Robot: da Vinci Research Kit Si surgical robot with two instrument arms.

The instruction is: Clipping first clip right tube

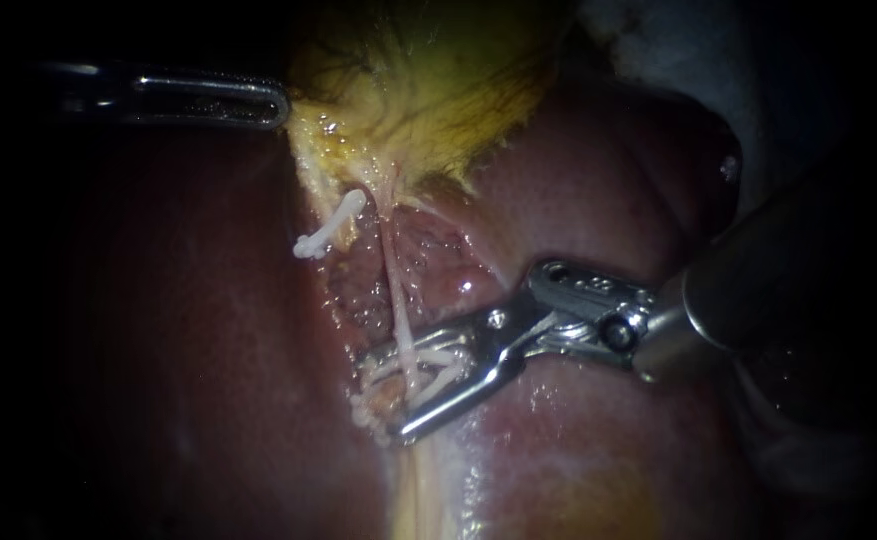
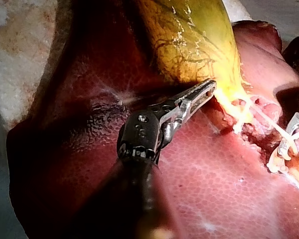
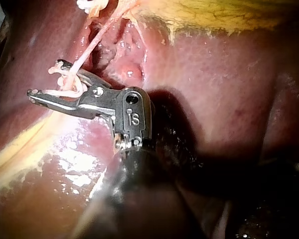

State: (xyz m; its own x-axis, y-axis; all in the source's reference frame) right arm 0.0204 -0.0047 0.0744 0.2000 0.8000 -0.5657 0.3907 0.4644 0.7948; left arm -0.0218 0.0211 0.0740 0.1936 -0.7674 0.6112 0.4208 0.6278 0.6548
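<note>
The dark red liver (image 1: 578,200) fills most of your view, with the yellow gallbladder (image 1: 428,90) lying over its upper part. Your left instrument (image 1: 273,105) comes in high, and its jaws lie close together, pinching the gallbladder's ragged edge. Your right instrument (image 1: 383,398) reaches in low across the liver. Its jaws stand apart in a narrow V and hold a white clip (image 1: 438,383) between them, the clip's two legs spread along the jaws.

The right tube (image 1: 395,290), a thin pale strand, runs down from the gallbladder's lower fringe over a raw patch of liver. It passes straight between the clip's legs, well inside the jaws, so your right instrument straddles it near its lower end. The clip legs have not closed on it.

A second clip (image 1: 330,225), small and white, sits just left of the tube's upper end, below the gallbladder's edge and well apart from your right instrument's jaws
</note>
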